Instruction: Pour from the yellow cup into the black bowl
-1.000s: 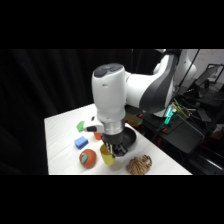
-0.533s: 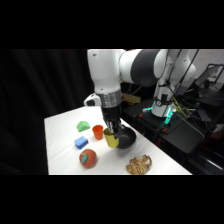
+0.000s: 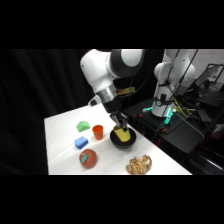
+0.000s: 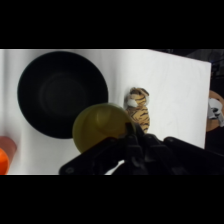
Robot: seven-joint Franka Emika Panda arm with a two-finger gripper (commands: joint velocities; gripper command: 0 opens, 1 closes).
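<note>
The yellow cup [image 3: 121, 134] hangs just above the black bowl [image 3: 123, 142] near the table's right edge, and my gripper [image 3: 119, 124] is shut on it from above, with the wrist slanted. In the wrist view the yellow cup [image 4: 99, 126] shows as a round yellow shape at my gripper [image 4: 119, 141], overlapping the near rim of the black bowl [image 4: 61, 92]. I cannot see what the cup or the bowl holds.
An orange cup [image 3: 98, 132] stands left of the bowl. A green piece [image 3: 83, 126], a blue sponge [image 3: 81, 143] and a red ball [image 3: 88, 158] lie further left. A tiger toy [image 3: 139, 165] lies near the front edge, also beside the bowl [image 4: 137, 107].
The arm has risen and swung back over the table, its wrist now slanted. The yellow cup has come up with it from beside the bowl to over the bowl.
</note>
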